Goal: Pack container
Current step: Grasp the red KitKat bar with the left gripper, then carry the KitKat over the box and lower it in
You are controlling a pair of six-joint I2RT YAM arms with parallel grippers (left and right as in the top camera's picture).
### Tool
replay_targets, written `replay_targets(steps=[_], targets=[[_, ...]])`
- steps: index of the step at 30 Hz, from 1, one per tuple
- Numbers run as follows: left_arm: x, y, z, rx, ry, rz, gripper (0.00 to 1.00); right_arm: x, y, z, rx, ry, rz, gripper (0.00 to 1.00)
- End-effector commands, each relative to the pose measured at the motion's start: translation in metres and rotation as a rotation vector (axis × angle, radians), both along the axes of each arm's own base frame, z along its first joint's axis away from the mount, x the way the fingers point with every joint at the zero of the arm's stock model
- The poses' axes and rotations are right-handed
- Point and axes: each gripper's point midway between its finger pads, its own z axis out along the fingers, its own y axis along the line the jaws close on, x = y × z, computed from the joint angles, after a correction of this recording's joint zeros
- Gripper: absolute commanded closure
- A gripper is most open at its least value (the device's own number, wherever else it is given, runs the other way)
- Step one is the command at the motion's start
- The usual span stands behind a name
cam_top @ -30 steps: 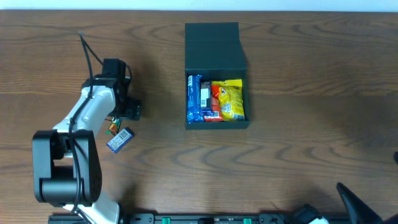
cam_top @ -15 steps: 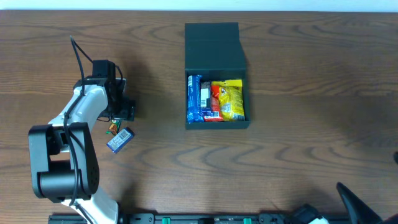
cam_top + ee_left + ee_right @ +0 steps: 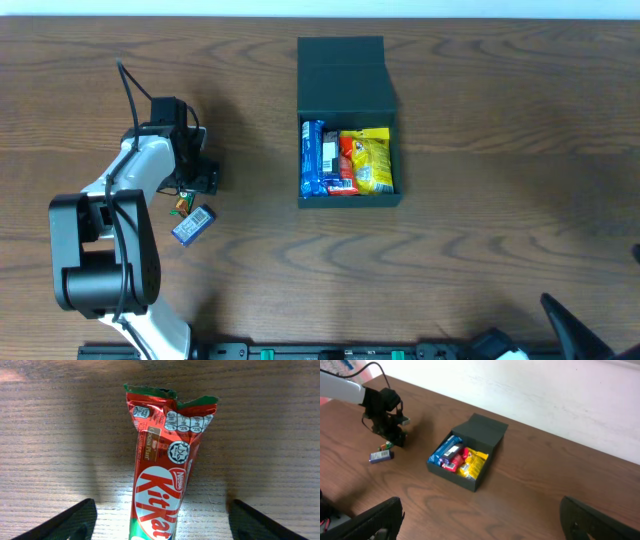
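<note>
Container [image 3: 342, 75] sits lid-open at mid-desk [image 3: 500, 200], light stiff cardboard I'd take by a side wall, while my left end effector [image 3: 162, 520] straddles a slick KitKat bar [image 3: 165, 460], spread, and the right end effector [image 3: 480, 520] hangs spread too.

A dark brown wood-grain bench [image 3: 500, 200] fills the overhead view. A plain off-white wall [image 3: 560, 390] stands behind its far edge, across the top of the right wrist view. Even light leaves a soft glare on the wood.
</note>
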Motion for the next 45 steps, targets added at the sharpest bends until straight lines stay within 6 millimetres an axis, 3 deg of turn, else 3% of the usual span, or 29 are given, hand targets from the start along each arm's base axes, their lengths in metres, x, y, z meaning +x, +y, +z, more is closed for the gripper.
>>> replay_targets(steps=[1,4,29,34,36,39,45], targets=[[-0.002,0.0,-0.005,-0.007,0.014,-0.001,0.27,-0.001,0.0,-0.001,0.009,0.005,0.0,0.01],[-0.003,0.0,-0.005,-0.007,0.015,0.0,0.4,-0.001,0.0,-0.001,0.016,0.008,-0.003,0.01],[-0.004,0.001,-0.005,-0.005,0.022,0.018,0.75,-0.001,0.0,-0.001,0.03,0.015,-0.01,0.01],[-0.001,0.003,-0.002,0.003,0.012,0.042,0.89,-0.001,0.0,-0.001,0.03,0.014,-0.01,0.01],[0.005,0.008,0.004,0.032,0.0,0.083,0.94,-0.001,0.0,-0.001,0.03,0.014,-0.011,0.01],[0.018,0.015,0.021,0.062,-0.027,0.127,0.94,-0.001,0.0,-0.001,0.03,0.014,-0.011,0.01],[0.053,0.011,0.079,0.026,-0.106,0.209,0.94,-0.001,0.001,0.0,0.032,0.015,-0.007,0.01]])
